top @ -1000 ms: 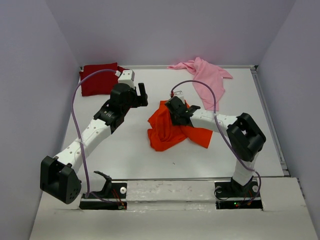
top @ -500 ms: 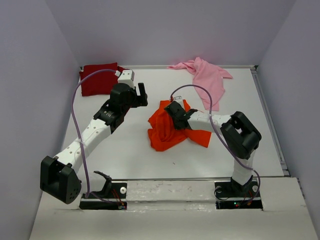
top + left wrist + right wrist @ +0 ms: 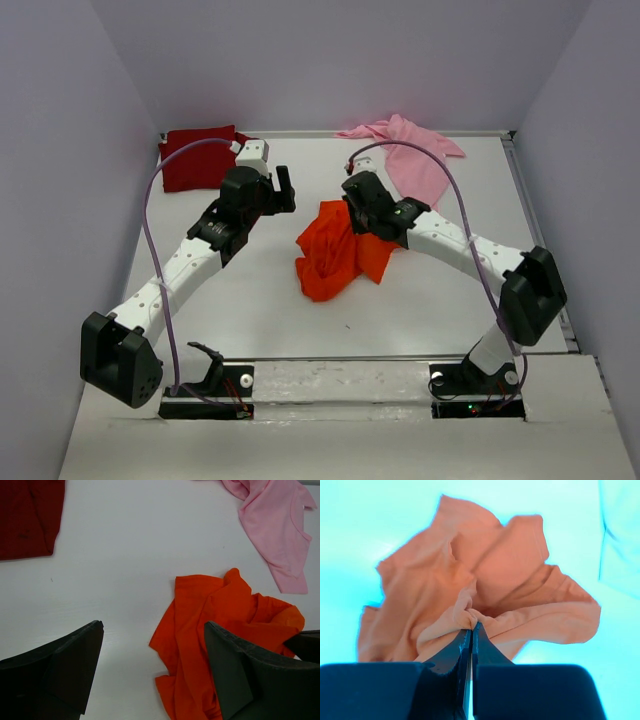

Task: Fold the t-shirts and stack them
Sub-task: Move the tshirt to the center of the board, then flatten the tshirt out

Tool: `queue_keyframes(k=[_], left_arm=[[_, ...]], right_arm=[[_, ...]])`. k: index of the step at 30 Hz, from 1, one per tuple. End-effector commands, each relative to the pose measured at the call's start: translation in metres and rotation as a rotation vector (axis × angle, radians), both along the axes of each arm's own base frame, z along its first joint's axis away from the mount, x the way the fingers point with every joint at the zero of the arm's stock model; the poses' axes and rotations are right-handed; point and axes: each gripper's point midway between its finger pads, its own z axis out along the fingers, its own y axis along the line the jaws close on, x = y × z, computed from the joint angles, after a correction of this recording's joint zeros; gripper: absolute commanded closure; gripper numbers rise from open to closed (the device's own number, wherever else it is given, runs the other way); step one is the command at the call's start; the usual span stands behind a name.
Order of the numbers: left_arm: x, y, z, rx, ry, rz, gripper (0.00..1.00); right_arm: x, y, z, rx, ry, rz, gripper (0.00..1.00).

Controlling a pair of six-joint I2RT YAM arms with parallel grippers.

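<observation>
Right arm has stretched out since a second ago, elbow swung toward the right edge, and its pincer has drawn back and shut; the orange tee's right flap, then spread on the table, is now gathered in. Left arm unchanged.

Red tee (image 3: pixel 198 158): back-left corner of the table (image 3: pixel 250 300), flat, rough rectangle. The left wrist view catches only its near edge, at top left.

Left pincer (image 3: pixel 283 190): hangs just right of the red tee and left of the orange one. From above its jaws are hard to read. The left wrist view settles it: left pincer (image 3: pixel 152 626) gaping wide, nothing between the fingers, table and the orange tee's left edge below.

Orange tee (image 3: pixel 335 255): mid-table, a crumpled heap, one peak pulled up toward the back. The left wrist view shows its creases and a ragged left edge; its lower right part sits behind that pincer's right finger.

Right pincer (image 3: pixel 358 200): at the heap's far right top. The top view hides the grip. The right wrist view, tinted cyan, shows the jaws closed tight on a pinched fold, cloth fanning out beyond it.

Pink tee (image 3: pixel 415 155): back right, rumpled, spread loosely, apart from the orange.
</observation>
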Motion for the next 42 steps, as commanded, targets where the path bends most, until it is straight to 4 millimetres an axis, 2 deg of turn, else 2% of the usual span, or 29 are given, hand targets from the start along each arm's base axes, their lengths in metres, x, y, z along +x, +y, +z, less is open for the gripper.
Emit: queue_keyframes(k=[1,5,7,11,14,17,18,23,25,29,30,31,32,34,35,37,38,42], left_arm=[[0.003,0.003,0.02,-0.022,-0.056,0.007,0.09],[0.002,0.005,0.021,-0.022,-0.06,0.013,0.09],[0.002,0.004,0.022,-0.024,-0.062,0.01,0.09],[0.001,0.005,0.022,-0.022,-0.065,0.014,0.09],[0.002,0.006,0.024,-0.022,-0.069,0.015,0.09],[0.002,0.008,0.024,-0.017,-0.072,0.027,0.09],[0.001,0.01,0.026,-0.017,-0.078,0.035,0.09],[0.001,0.015,0.032,-0.012,-0.097,0.058,0.09],[0.001,0.018,0.033,-0.009,-0.101,0.066,0.09],[0.0,0.018,0.032,-0.004,-0.1,0.07,0.09],[0.001,0.018,0.033,-0.006,-0.102,0.068,0.09],[0.001,0.018,0.033,-0.007,-0.102,0.067,0.09],[0.0,0.018,0.033,-0.006,-0.1,0.065,0.09],[0.0,0.017,0.032,-0.008,-0.098,0.063,0.09],[0.0,0.017,0.032,-0.008,-0.098,0.061,0.09],[0.0,0.016,0.032,-0.007,-0.098,0.059,0.09],[0.0,0.015,0.032,-0.011,-0.097,0.056,0.09],[0.0,0.015,0.033,-0.013,-0.099,0.051,0.09]], right_arm=[[-0.009,0.013,0.079,0.133,-0.078,0.088,1.0],[-0.017,0.03,0.096,0.221,-0.062,0.154,1.0],[-0.018,0.037,0.096,0.238,-0.048,0.172,1.0],[-0.01,0.05,0.079,0.241,-0.018,0.19,1.0],[0.007,0.07,0.043,0.2,0.039,0.197,1.0],[0.017,0.088,0.019,0.197,0.084,0.213,1.0],[0.024,0.1,0.004,0.193,0.113,0.233,1.0],[0.042,0.133,-0.035,0.206,0.186,0.26,1.0],[0.05,0.142,-0.052,0.2,0.208,0.255,1.0],[0.052,0.15,-0.074,0.197,0.244,0.264,1.0],[0.051,0.149,-0.076,0.189,0.246,0.267,0.96],[0.051,0.145,-0.071,0.178,0.234,0.269,0.81],[0.051,0.145,-0.07,0.179,0.232,0.269,0.73],[0.051,0.134,-0.051,0.158,0.184,0.261,0.59],[0.049,0.125,-0.031,0.146,0.146,0.264,0.58],[0.042,0.113,-0.012,0.13,0.118,0.273,0.52],[0.033,0.099,0.004,0.11,0.103,0.268,0.52],[0.012,0.07,0.022,0.084,0.083,0.26,0.51]])
